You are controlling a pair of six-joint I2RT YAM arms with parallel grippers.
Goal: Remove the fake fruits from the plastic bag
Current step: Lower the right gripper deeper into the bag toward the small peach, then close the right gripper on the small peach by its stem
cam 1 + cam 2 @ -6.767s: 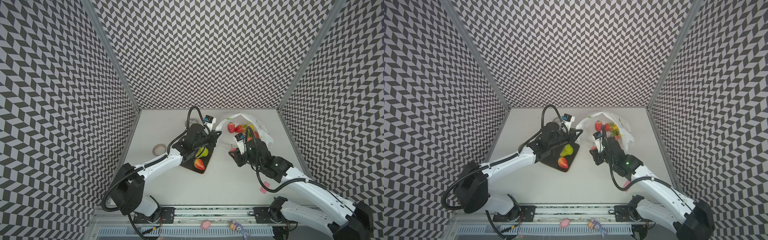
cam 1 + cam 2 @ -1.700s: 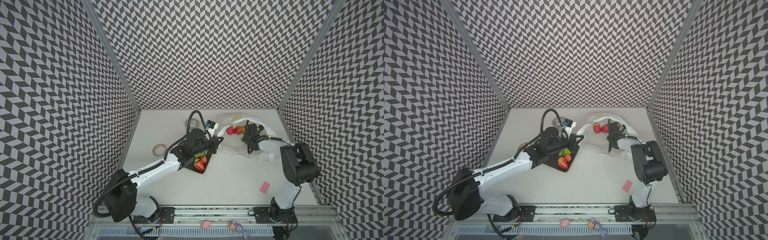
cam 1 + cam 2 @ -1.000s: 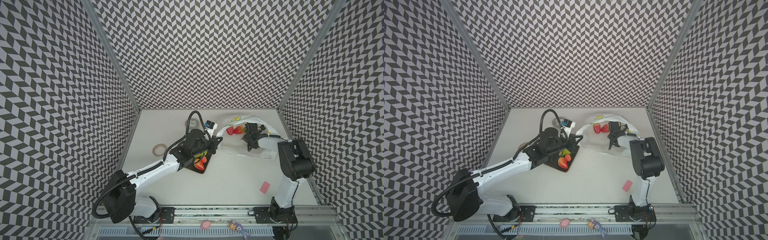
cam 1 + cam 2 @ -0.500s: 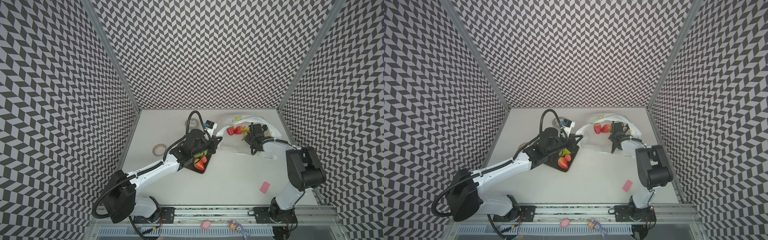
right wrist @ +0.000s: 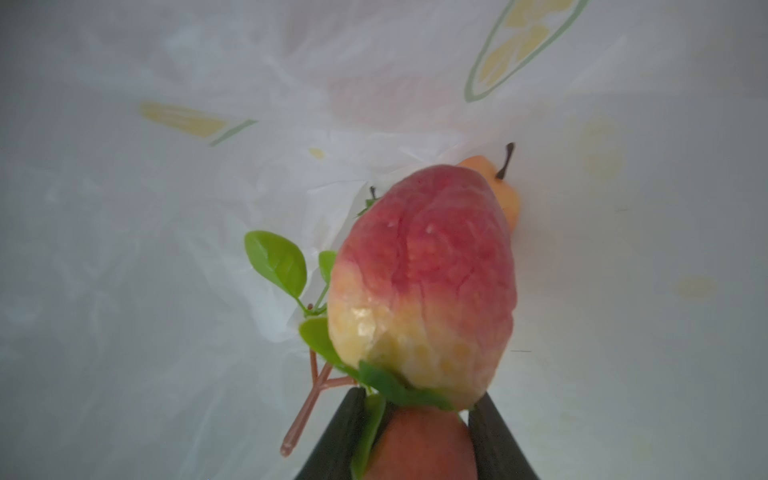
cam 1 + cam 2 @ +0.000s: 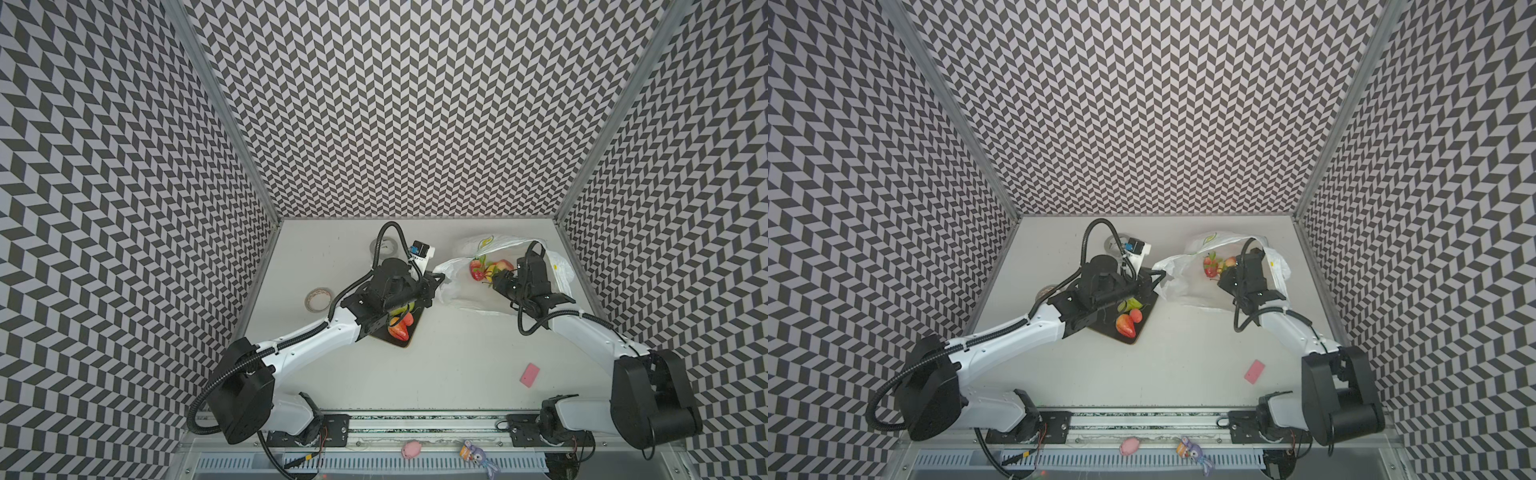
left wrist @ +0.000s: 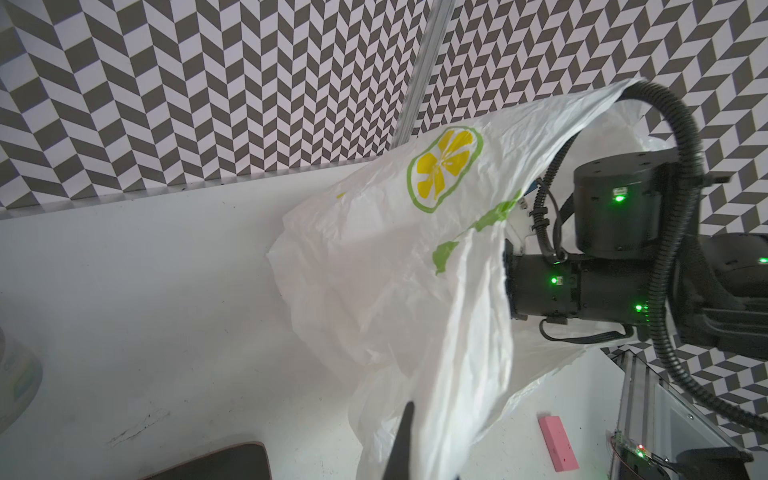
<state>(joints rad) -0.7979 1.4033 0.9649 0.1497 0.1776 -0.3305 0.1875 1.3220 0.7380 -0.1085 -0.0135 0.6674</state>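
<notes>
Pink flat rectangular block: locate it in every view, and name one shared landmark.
Top view: the pink flat rectangular block lies lower right.
Top view: block lower right too.
Left wrist: block on the table beyond the white lemon-print plastic bag.
Right wrist: not in it.
Landmark: that bag, in all four.

Three walls [image 6: 395, 104] enclose the cell, each covered in a dark grey and white chevron pattern. Grey metal corner posts [image 6: 221, 112] join them. The tabletop [image 6: 457, 374] is flat, matt off-white and evenly lit, with faint scuff marks [image 7: 137, 424]. A metal rail [image 6: 415, 419] runs along its front edge.
</notes>
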